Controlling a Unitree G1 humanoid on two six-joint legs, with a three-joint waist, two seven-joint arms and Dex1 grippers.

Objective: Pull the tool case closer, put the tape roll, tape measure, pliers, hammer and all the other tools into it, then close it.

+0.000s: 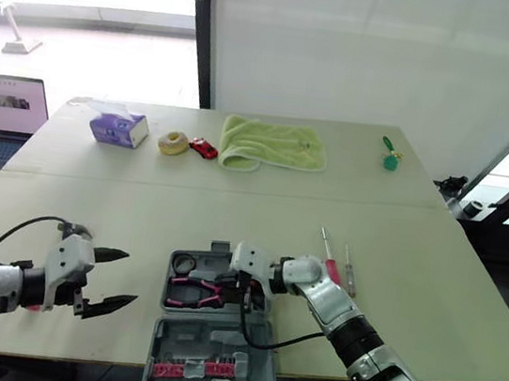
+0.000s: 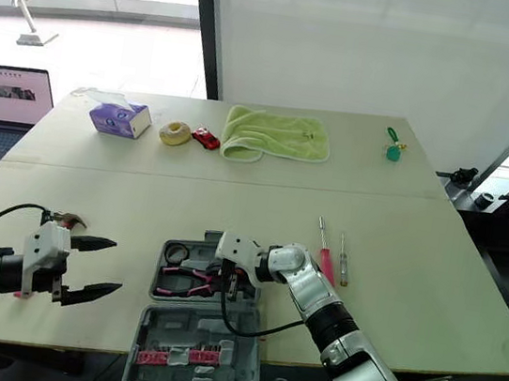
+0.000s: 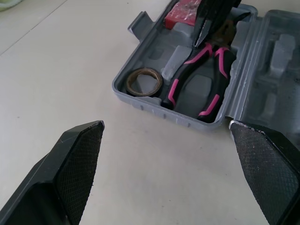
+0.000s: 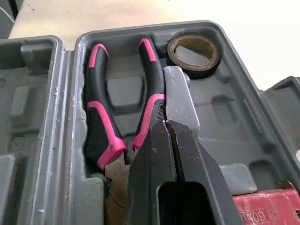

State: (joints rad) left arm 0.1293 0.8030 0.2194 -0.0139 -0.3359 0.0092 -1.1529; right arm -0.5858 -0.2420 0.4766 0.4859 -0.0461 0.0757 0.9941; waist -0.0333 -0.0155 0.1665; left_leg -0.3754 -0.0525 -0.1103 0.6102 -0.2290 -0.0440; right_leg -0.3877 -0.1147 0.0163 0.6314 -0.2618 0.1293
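**Open tool case near the front edge, right end effector inside it**

The pale bench (image 1: 233, 211) runs wide across the room. A green towel (image 1: 272, 144) lies crumpled toward its far side. The grey tool case (image 1: 180, 330) lies open close to the near edge, its lid half folded out over that edge.

The right end effector (image 4: 165, 129) reaches down into the tray half, its two black fingers pressed together with nothing between them, the tips just over the pivot of the pliers (image 1: 195, 291). The left end effector (image 1: 126, 278) is held just left of the case, apart from it, with its fingers spread wide and nothing in them.

The pink-and-black pliers lie in their moulded slot. A dark tape roll (image 3: 144, 80) sits in the tray corner beside the handles.

To the right of the case, two screwdrivers (image 1: 330, 258) lie side by side on the bench.

Along the far side, left of the towel, stand a purple tissue box (image 1: 118, 128), a yellowish roll (image 1: 173, 143) and a small red object (image 1: 203, 148).
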